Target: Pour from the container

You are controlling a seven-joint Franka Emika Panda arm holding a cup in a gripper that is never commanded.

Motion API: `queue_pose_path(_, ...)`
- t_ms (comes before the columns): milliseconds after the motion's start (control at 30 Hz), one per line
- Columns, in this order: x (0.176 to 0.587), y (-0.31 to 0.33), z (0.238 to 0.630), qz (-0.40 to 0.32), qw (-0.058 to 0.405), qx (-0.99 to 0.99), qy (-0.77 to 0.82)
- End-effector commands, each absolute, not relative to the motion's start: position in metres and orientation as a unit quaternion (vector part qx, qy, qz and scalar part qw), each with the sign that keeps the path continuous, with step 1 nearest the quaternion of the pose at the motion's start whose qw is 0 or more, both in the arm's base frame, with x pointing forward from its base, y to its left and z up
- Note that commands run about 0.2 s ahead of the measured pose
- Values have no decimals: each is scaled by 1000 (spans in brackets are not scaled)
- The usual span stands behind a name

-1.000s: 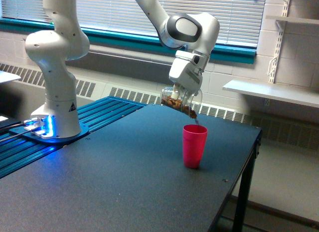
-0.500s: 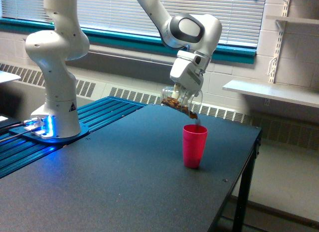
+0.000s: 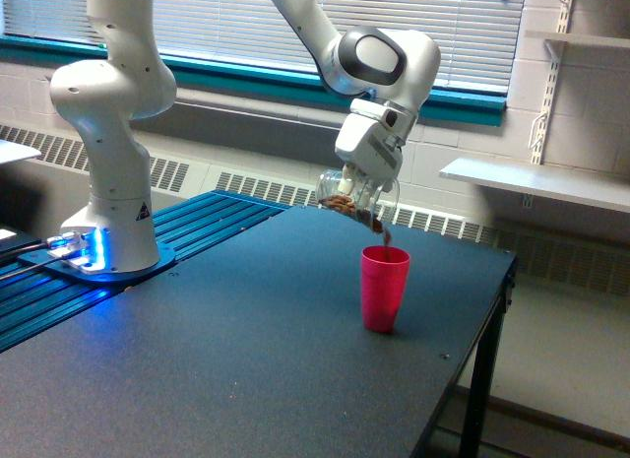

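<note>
Far on the exterior view's left: white Panda arm base [image 3: 106,172], bolted to a blue ribbed platform [image 3: 148,281], blue light glowing at its foot. Dark speckled table [image 3: 246,369] spreading across the middle.

Further right, above the table: gripper [image 3: 360,187] pointing down, clamped on the clear glass container [image 3: 356,203]. Container tilted steeply, mouth lowered toward the exterior view's right, held in the air just above and slightly left of the pink cup [image 3: 384,289]. Brown contents [image 3: 352,210] gathered along the lower wall and at the lip, a thin brown stream [image 3: 386,238] dropping from the lip into the cup's opening. See-through walls, rounded body, about the cup's size; handle hidden among the fingers, not clear enough to describe.

Pink cup upright on the table, opaque, tapered, rim open; inside not visible from here.

Against half a second ago: slightly less brown left in the jar, tilt a touch steeper, gripper raised marginally. Cup unmoved.

Right edge: white wall shelf [image 3: 532,182], empty-looking bracket rail above.
</note>
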State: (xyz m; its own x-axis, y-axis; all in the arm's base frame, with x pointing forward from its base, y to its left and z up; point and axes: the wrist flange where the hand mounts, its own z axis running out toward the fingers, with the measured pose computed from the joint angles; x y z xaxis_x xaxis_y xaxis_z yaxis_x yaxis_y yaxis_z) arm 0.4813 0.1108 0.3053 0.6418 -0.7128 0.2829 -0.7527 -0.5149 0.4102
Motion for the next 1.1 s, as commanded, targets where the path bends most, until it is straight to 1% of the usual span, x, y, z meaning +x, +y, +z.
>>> queue_pose_path(33, 483, 117, 305, 41, 265, 862, -430)
queue_pose_path(1100, 487, 120, 299, 33, 294, 848, -439)
